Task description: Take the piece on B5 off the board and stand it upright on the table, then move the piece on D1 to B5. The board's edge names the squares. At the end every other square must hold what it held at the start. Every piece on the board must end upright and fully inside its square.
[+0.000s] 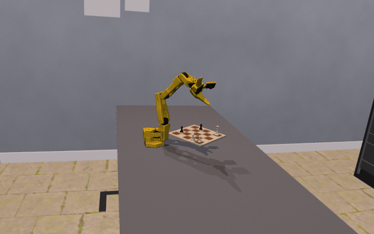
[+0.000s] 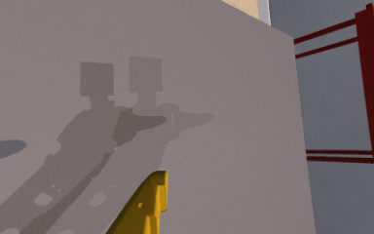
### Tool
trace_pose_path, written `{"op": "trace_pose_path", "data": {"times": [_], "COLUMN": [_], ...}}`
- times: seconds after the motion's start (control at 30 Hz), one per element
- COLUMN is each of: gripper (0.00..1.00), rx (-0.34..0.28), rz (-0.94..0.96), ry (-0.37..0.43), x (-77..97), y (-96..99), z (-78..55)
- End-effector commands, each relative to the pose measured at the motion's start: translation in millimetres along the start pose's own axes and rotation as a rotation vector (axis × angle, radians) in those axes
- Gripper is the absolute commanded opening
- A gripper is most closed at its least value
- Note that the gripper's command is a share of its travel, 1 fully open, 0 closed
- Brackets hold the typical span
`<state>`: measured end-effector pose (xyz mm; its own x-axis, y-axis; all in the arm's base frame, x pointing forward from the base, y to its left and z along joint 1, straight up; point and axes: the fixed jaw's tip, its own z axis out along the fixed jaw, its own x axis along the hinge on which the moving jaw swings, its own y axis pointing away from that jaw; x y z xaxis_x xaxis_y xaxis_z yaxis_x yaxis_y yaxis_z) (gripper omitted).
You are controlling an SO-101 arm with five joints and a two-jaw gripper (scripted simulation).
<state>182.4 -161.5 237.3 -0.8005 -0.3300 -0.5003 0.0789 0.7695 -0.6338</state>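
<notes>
A small chessboard [image 1: 213, 140] lies on the grey table [image 1: 179, 193] beside the yellow arm's base. On it stand two black pieces, one at the near-left [image 1: 181, 129] and one at the back [image 1: 200, 126]. Two small white pieces [image 1: 193, 136] [image 1: 199, 139] stand near the front edge, and a taller white piece [image 1: 217, 130] stands at the right. The square labels are too small to read. My gripper [image 1: 210, 94] is open and empty, high above the table. In the wrist view only one yellow jaw [image 2: 146, 205] shows over bare table with the arm's shadow.
The arm's base [image 1: 154, 136] stands just left of the board. A red frame [image 2: 341, 97] shows beyond the table's edge in the wrist view. A dark cabinet [image 1: 366, 154] stands at the far right, off the table.
</notes>
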Motion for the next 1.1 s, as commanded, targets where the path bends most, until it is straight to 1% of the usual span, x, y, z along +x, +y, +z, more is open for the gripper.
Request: {"op": "trace_pose_path", "data": {"times": [0.0, 0.03, 0.07, 0.1, 0.23, 0.3, 0.37, 0.4, 0.47, 0.5, 0.57, 0.6, 0.67, 0.7, 0.8, 0.83, 0.9, 0.93, 1.0, 1.03, 1.07], "gripper": [0.95, 0.94, 0.94, 0.93, 0.93, 0.89, 0.89, 0.87, 0.87, 0.85, 0.85, 0.83, 0.83, 0.81, 0.81, 0.79, 0.79, 0.76, 0.76, 0.74, 0.74], "rx": [-0.020, -0.032, -0.030, -0.044, -0.042, -0.078, -0.078, -0.100, -0.100, -0.123, -0.123, -0.149, -0.149, -0.177, -0.177, -0.207, -0.207, -0.239, -0.239, -0.273, -0.273], "rz": [0.014, 0.018, 0.018, 0.023, 0.024, 0.035, 0.035, 0.042, 0.042, 0.049, 0.049, 0.056, 0.056, 0.064, 0.064, 0.072, 0.072, 0.080, 0.080, 0.088, 0.088], "ry": [-0.057, -0.075, -0.076, -0.095, -0.097, -0.139, -0.139, -0.162, -0.162, -0.186, -0.186, -0.211, -0.211, -0.236, -0.236, -0.261, -0.261, -0.286, -0.286, -0.310, -0.310], "x": [-10.2, -13.3, -13.4, -16.5, -16.7, -22.6, -22.6, -25.1, -25.1, -27.4, -27.4, -29.1, -29.1, -30.4, -30.4, -31.1, -31.1, -31.1, -31.1, -30.6, -30.6], "y": [13.5, 18.8, 18.7, 24.7, 24.4, 39.0, 39.0, 47.3, 47.3, 56.1, 56.1, 65.3, 65.3, 75.0, 75.0, 84.9, 84.9, 94.9, 94.9, 105.0, 105.0], "z": [-10.5, -13.5, -13.7, -17.2, -17.6, -25.2, -25.2, -29.5, -29.5, -34.1, -34.1, -38.9, -38.9, -43.9, -43.9, -48.9, -48.9, -53.9, -53.9, -58.7, -58.7]}}
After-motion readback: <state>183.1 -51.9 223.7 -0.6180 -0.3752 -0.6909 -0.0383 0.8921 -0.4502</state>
